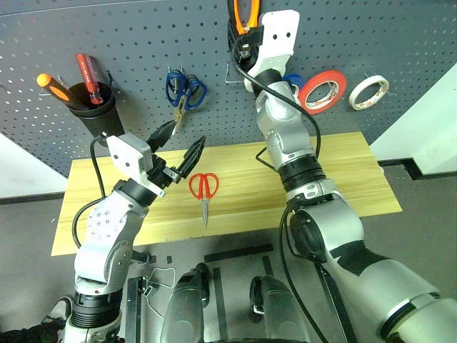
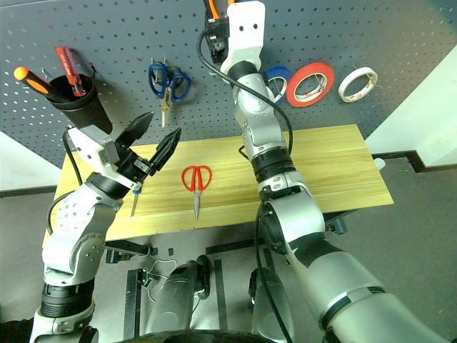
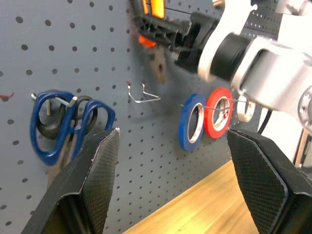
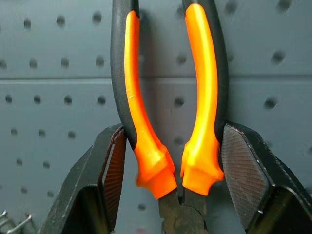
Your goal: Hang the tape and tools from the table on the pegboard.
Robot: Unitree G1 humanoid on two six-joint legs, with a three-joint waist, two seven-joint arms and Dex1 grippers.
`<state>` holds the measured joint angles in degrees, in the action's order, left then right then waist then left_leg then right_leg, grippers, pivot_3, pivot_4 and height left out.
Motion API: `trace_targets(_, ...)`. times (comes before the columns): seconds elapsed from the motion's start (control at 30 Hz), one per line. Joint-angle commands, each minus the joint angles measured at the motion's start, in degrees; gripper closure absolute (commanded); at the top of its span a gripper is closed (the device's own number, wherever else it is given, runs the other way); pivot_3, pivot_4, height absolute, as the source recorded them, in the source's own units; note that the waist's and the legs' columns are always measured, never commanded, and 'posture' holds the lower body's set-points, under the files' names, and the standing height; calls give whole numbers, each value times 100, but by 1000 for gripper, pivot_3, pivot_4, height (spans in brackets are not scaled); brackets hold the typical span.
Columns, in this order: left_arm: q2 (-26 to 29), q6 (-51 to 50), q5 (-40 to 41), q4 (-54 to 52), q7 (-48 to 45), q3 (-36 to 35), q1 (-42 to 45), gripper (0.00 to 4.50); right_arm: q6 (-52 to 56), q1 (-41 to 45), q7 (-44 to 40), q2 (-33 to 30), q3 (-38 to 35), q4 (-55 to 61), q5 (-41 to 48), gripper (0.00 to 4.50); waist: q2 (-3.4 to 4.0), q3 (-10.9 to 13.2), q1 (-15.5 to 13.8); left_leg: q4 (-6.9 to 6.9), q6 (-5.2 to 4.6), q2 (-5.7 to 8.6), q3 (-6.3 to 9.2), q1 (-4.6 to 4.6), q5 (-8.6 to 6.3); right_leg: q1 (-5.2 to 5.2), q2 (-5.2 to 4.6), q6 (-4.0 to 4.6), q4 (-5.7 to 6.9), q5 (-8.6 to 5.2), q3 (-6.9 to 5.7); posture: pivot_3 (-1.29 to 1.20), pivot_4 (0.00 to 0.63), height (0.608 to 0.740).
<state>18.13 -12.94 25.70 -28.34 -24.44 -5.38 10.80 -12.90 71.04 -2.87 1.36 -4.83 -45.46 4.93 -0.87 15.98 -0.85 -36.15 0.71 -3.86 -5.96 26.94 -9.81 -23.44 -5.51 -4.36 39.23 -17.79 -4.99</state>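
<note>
1. The pegboard point(image 1: 107, 43) is matt grey perforated metal with bare wire hooks.
2. The table point(image 1: 343, 171) is light, smooth wood with visible grain.
3. The pliers point(image 4: 170, 97) have glossy orange-and-black handles and dull dark metal at the joint.
4. The gripper pads point(image 4: 243, 165) are finely textured black.

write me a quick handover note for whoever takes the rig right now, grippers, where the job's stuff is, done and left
Right gripper: shut on the pliers, held up against the pegboard.
Left gripper: open, empty, above the table.
Done: whitish tape hangs on the pegboard beside the red-orange roll.
Left: hook the pliers; red-handled scissors and blue-handled screwdriver lie on the table.
</note>
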Motion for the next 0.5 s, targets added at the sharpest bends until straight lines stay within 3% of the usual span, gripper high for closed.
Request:
trace_targets(0.03, 17, -3, 60, -335, 78, -64, -71, 859, -291, 442, 20, 103, -42, 94, 65, 1965, 5, 14, -1, 1, 0, 0, 0, 0, 0, 0, 0, 0, 0, 0, 0, 174, 322, 717)
trace_targets(0.5, 8, -72, 71, -455, 178, -39, -166, 859, -348, 512, 104, 273, -80, -189, 118, 1965, 8, 158, 4, 4, -23, -4, 1, -2, -14, -3, -2, 0, 1, 0, 0, 180, 345, 717)
